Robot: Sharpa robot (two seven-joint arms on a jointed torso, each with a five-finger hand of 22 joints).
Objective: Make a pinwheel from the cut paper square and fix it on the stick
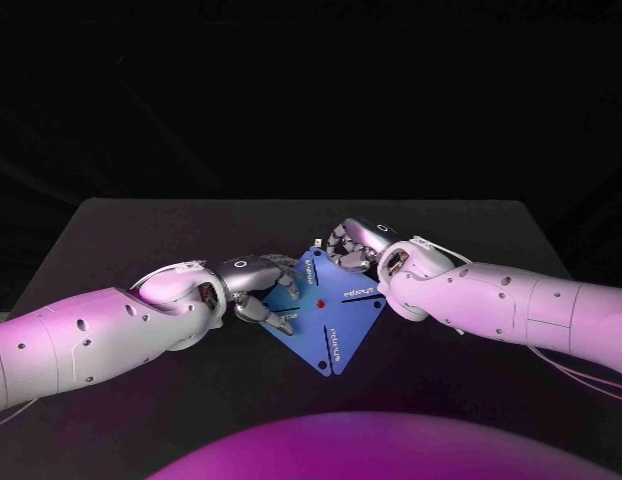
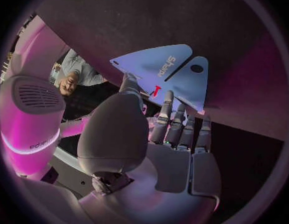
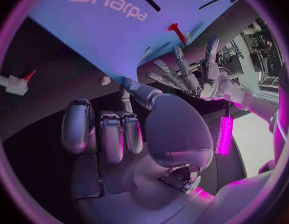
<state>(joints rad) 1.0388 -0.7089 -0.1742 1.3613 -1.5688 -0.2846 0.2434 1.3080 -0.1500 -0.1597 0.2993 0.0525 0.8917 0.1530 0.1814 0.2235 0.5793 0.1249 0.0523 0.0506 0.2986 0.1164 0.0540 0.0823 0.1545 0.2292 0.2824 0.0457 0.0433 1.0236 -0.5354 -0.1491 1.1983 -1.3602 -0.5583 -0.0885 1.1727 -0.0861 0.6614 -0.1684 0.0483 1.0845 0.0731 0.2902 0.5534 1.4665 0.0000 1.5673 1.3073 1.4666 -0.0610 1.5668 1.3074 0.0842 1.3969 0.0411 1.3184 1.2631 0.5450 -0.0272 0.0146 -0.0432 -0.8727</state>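
**Blue paper square [image 1: 333,335] held mid-table**

I see a red pin [image 1: 318,300] at its centre. The left hand [image 1: 254,285] is at one edge, partly open. The right hand [image 1: 354,243] touches the far corner; whether it grips, I cannot tell.

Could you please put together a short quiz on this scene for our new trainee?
1. True or false: a red pin sits near the middle of the blue paper square.
2. Where are the left hand and the right hand?
A. Both far from the paper, at the table's corners.
B. Both at the paper's edges, one on each side.
C. Stacked one on top of the other.
3. Fill in: the word printed on the paper reads ___.

Key: 1 true; 2 B; 3 sharpa.
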